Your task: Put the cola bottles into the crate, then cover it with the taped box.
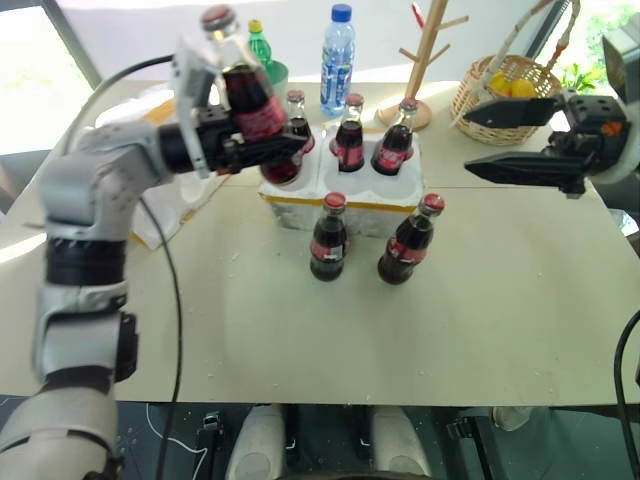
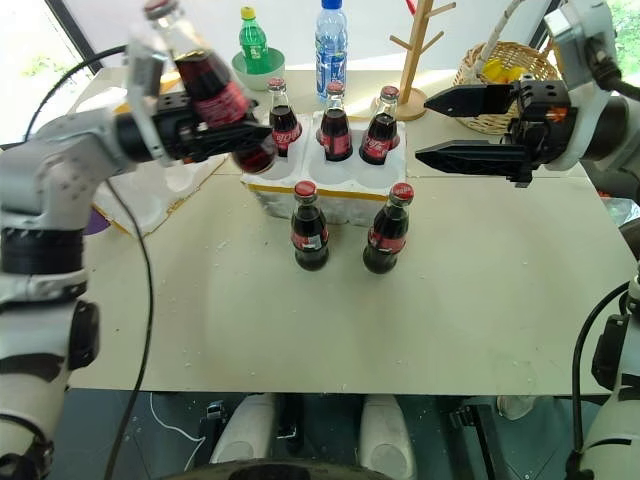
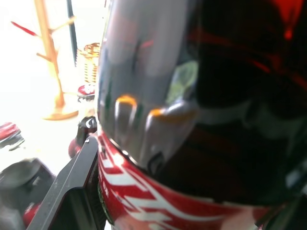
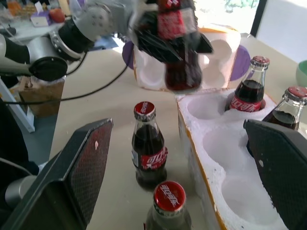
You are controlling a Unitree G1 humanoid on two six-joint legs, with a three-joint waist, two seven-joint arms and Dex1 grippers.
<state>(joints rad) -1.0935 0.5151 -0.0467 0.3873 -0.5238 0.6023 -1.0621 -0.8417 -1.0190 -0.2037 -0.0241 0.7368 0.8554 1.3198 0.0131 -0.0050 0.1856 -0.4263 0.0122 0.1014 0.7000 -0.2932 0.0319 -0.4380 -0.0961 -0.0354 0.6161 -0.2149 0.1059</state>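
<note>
Left gripper (image 2: 225, 135) grasps one cola bottle (image 2: 205, 85) at upper left, raised above the crate (image 2: 330, 195).
Three bottles stand in the crate's back wells, two on the table (image 2: 480, 300) before it; right gripper (image 2: 455, 128) is spread, holding nothing.

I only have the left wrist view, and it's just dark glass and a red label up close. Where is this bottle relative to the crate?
Observer: The left gripper holds that cola bottle tilted in the air at about the left end of the crate, not in a well.
Operator: How many are already seated?
Observer: Three bottles in the back row; the front wells look empty.
Operator: And the remaining ones?
Observer: Two bottles on the table stand upright just in front of the crate.
</note>
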